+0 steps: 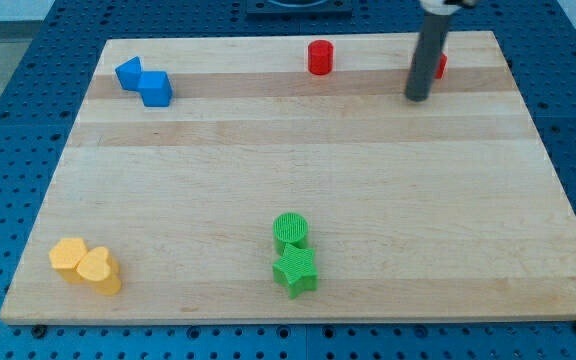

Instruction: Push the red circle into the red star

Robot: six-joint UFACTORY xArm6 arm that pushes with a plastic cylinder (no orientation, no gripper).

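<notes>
Tip (418,97) beside red star (440,66), perhaps touching

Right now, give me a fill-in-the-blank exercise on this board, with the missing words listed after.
1. The red circle stands near the view's ____ edge of the wooden board.
2. My tip is to the view's ____ of the red circle, and the rod partly hides the red star.
3. The green circle touches the green ____ below it.
4. The two yellow blocks sit in the view's bottom-____ corner.

Missing words: top; right; star; left
</notes>
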